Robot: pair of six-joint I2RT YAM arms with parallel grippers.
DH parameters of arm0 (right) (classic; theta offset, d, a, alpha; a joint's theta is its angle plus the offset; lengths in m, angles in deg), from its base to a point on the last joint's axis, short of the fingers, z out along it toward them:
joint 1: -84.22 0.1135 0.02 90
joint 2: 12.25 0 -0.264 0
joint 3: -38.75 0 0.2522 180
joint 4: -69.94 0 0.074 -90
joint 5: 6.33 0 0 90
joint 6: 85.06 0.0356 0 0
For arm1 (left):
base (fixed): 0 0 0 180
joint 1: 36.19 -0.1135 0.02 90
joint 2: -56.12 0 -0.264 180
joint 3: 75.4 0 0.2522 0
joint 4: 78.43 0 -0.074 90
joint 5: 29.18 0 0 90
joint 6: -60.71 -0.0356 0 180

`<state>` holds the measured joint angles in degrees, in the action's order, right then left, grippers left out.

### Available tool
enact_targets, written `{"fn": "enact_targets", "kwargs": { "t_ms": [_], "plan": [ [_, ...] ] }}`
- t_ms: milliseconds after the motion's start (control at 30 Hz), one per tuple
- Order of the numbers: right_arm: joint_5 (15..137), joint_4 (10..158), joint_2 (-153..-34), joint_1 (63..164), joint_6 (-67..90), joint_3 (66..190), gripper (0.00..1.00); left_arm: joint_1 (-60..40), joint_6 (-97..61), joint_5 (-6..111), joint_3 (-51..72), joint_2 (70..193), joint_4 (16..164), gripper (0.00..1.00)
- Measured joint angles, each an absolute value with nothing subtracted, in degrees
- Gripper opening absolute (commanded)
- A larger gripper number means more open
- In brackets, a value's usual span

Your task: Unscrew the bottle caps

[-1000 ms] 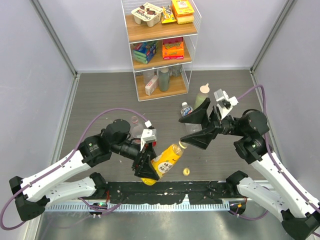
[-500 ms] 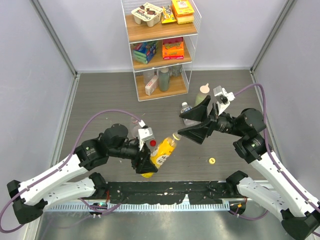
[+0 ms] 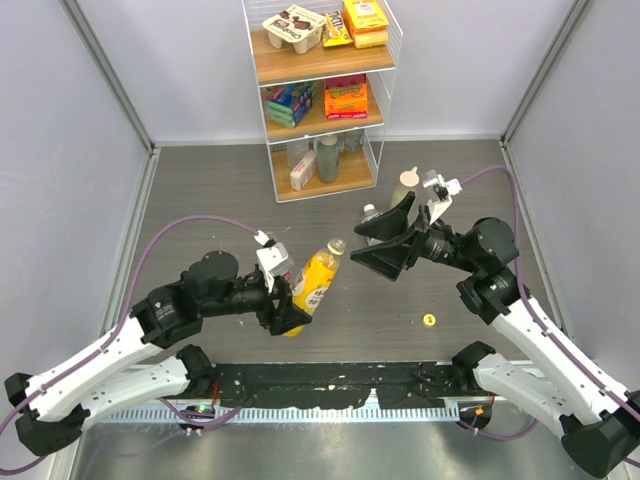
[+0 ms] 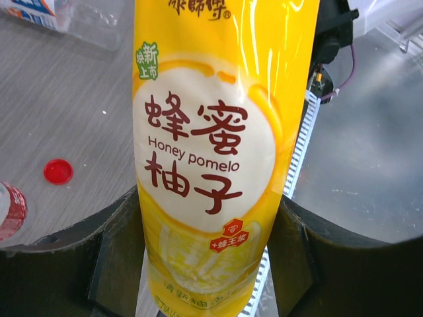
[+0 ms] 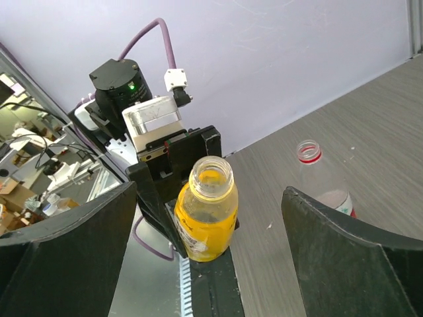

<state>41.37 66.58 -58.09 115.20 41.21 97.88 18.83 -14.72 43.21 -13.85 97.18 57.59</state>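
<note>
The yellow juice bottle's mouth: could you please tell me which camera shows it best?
Right wrist: the yellow juice bottle points its uncapped mouth toward the lens. Top external shows it small; left wrist shows only the label.

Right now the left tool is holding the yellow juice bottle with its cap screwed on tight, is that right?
Not quite. The left tool does hold the yellow juice bottle, but its cap is off. The right wrist view shows the bottle's mouth open, and the top view shows the yellow cap lying on the table.
</note>
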Motion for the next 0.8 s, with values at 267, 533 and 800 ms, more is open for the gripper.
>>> {"fn": "enact_targets", "kwargs": {
  "t_ms": [267,533,800],
  "plan": [
    [38.5,50.9,-62.9,115.8,51.5,92.2,0.89,18.8,-14.3,43.2,-13.9,98.4,61.6,0.0],
    [38.6,43.5,-66.9,120.3,54.2,92.0,0.67,18.8,-14.1,42.0,-13.9,100.6,63.6,0.0],
    [40.0,40.5,-70.1,122.0,52.5,92.1,0.02,18.9,-12.5,40.6,-13.9,101.0,63.2,0.0]
  ]
}}
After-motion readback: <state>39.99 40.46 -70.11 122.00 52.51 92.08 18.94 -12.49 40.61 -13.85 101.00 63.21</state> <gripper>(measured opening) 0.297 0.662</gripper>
